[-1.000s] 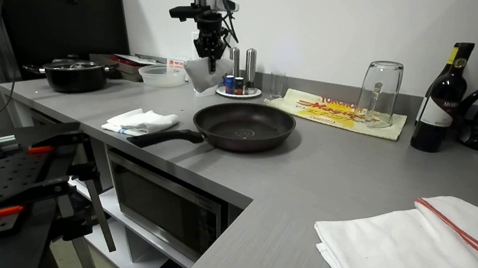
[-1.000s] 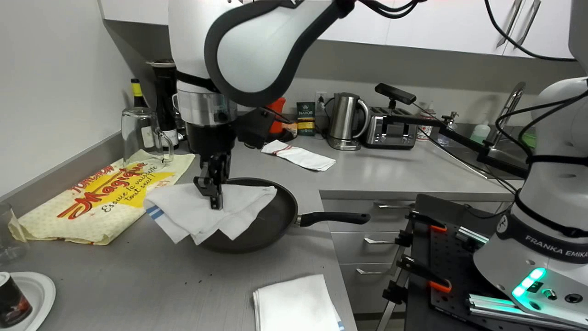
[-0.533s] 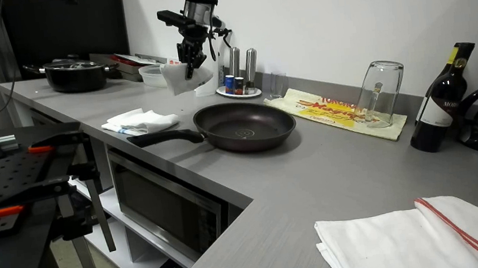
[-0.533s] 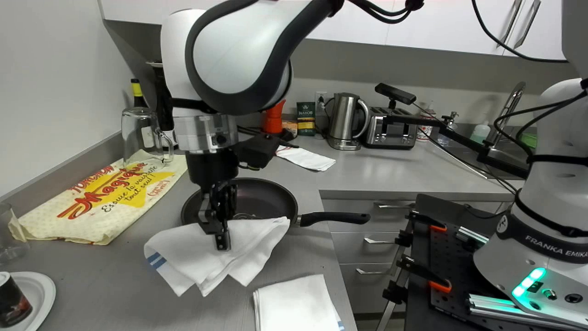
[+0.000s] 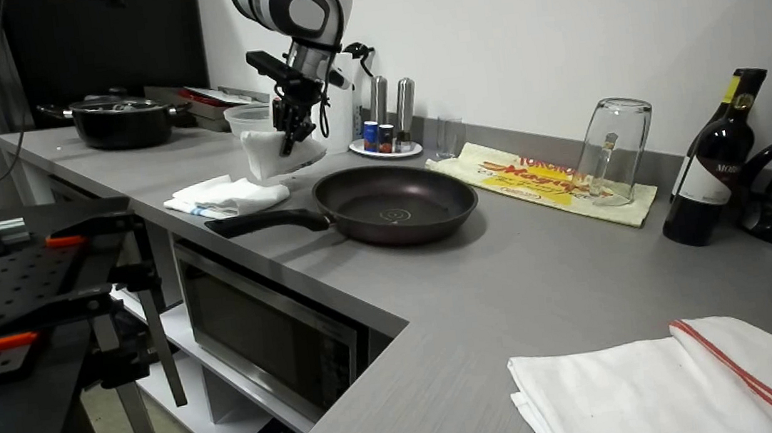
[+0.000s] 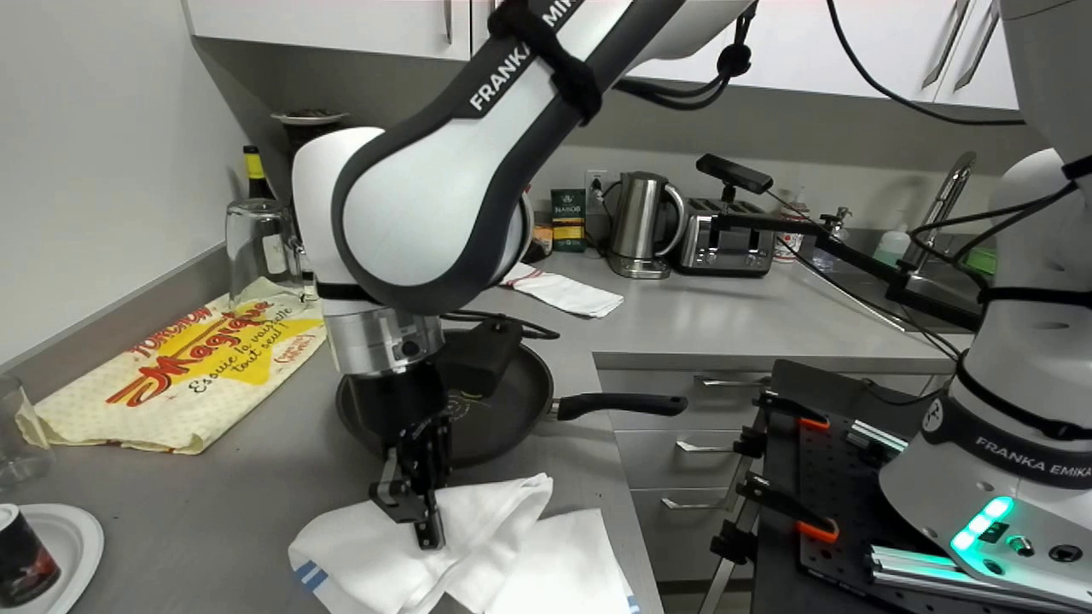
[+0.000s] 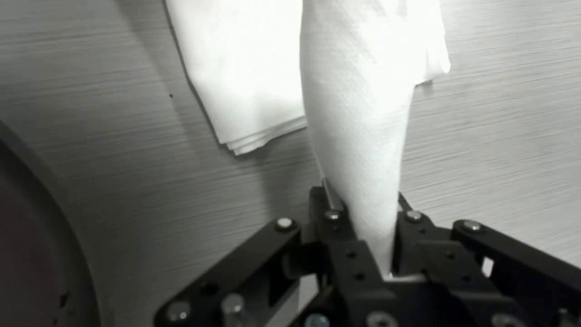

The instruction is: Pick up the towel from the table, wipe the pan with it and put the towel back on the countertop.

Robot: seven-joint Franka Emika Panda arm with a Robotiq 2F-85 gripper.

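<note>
My gripper (image 5: pixel 287 148) is shut on a white towel (image 5: pixel 263 156) with blue stripes. The gripper also shows in an exterior view (image 6: pixel 429 533) and in the wrist view (image 7: pixel 365 204). The held towel (image 6: pixel 367 546) hangs just above the countertop, past the pan's edge. In the wrist view the towel (image 7: pixel 358 104) runs up from between the fingers. The dark frying pan (image 5: pixel 396 208) sits on the countertop with nothing in it. The pan (image 6: pixel 512 409) is partly hidden behind the arm in an exterior view, and its rim (image 7: pixel 68 236) shows in the wrist view.
A folded white towel (image 5: pixel 230 197) lies by the counter edge beside the held one; it also shows in the wrist view (image 7: pixel 240 68). A yellow cloth (image 6: pixel 205 367) bears an upturned glass mug (image 5: pixel 619 149). A plate with small cans (image 5: pixel 386 150) stands by the wall.
My gripper has carried the held towel away from over the pan, toward the folded white towel, and lowered it. The pan and folded towel have not moved.
</note>
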